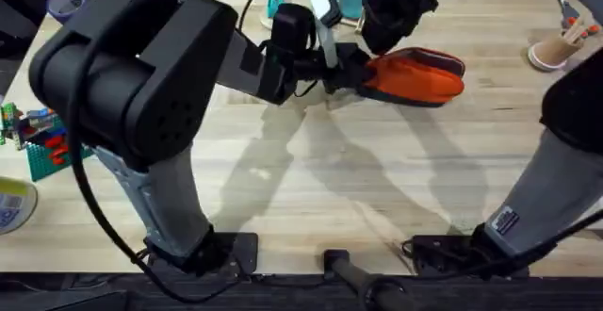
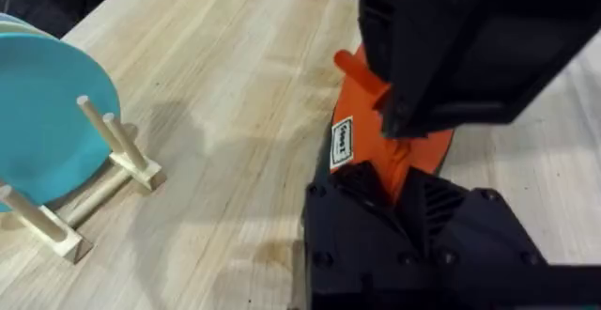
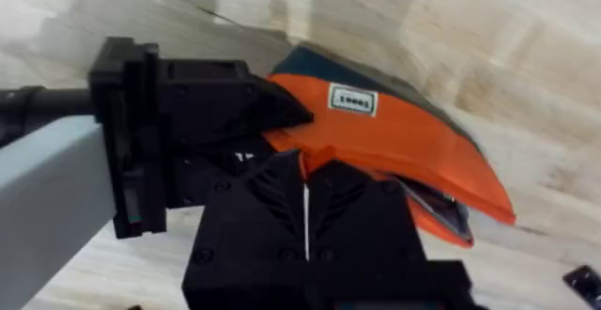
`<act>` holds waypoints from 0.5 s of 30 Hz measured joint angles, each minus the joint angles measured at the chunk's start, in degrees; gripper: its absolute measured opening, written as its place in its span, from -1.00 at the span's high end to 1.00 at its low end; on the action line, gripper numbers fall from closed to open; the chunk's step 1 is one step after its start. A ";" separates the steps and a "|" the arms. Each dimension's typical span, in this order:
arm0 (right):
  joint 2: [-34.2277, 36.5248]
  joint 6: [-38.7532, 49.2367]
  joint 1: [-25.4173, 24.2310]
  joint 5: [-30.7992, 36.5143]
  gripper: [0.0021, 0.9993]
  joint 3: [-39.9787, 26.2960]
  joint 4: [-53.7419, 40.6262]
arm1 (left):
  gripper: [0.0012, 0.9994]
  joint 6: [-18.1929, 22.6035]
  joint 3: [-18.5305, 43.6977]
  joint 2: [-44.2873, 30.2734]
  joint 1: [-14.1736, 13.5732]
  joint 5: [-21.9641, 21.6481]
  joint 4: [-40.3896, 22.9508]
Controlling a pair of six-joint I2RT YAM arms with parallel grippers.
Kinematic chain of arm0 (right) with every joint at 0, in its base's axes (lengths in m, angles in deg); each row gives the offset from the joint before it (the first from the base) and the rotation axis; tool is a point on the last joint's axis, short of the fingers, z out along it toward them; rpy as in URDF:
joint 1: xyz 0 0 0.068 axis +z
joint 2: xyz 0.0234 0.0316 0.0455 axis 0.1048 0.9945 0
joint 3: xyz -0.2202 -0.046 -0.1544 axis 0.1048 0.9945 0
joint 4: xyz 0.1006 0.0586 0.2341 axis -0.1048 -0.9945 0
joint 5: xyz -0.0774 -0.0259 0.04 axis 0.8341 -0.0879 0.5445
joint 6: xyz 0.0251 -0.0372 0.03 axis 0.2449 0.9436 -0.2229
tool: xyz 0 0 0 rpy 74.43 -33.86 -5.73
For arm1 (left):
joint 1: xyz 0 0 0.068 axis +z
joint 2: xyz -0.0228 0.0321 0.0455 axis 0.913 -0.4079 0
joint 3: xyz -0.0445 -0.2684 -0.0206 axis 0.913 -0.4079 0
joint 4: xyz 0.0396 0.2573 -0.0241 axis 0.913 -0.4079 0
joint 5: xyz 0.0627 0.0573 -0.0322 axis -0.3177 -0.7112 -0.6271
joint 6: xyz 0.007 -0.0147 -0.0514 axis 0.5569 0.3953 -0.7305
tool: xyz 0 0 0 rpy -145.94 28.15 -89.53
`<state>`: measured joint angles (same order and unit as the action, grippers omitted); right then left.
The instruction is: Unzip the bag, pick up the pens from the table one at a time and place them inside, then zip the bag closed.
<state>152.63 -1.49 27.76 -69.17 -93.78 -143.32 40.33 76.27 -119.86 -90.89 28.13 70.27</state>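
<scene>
The orange bag [image 1: 424, 77] lies on the table [image 1: 358, 179] at the back, right of centre. It has a dark underside and a white label [image 3: 353, 100]. My left gripper [image 1: 354, 72] reaches across and is shut on the bag's left end [image 2: 399, 174]. From above, my right gripper [image 1: 384, 42] comes down beside it and is shut on the orange fabric at the top seam [image 3: 305, 167]. A narrow gap shows along the zipper [image 3: 441, 211] toward the far end. The pens are out of view.
A pink cup with pale wooden sticks [image 1: 556, 49] stands at the back right. Teal plates in a wooden rack [image 2: 56, 131] sit at the back centre. Toy bricks [image 1: 38, 141] and a tape roll [image 1: 9, 203] lie at the left edge.
</scene>
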 joint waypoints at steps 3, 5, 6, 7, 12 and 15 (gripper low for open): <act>0.00 -1.53 -0.51 0.37 0.94 -0.03 -1.55 | 0.92 -0.02 0.00 0.00 -0.27 0.20 0.01; 0.02 -2.58 -0.91 0.43 0.94 -0.09 -2.51 | 0.92 -0.02 0.00 0.00 -0.61 0.32 0.01; 0.00 -3.07 -1.11 0.43 0.94 -0.11 -2.86 | 0.92 -0.02 0.00 0.00 -0.79 0.42 0.01; 0.00 -3.63 -1.33 0.43 0.94 -0.11 -3.17 | 0.92 -0.02 0.00 0.00 -0.92 0.46 0.01; 0.00 -7.33 -1.88 2.71 0.94 -0.15 -4.87 | 0.92 -0.02 0.00 0.00 -1.10 0.98 0.03; 0.02 -8.87 -1.88 4.07 0.94 -0.17 -4.87 | 0.92 -0.02 0.00 0.00 -1.10 1.05 0.03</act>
<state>152.65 -10.36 25.87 -65.10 -93.96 -148.19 40.31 76.27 -119.86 -91.99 29.18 70.30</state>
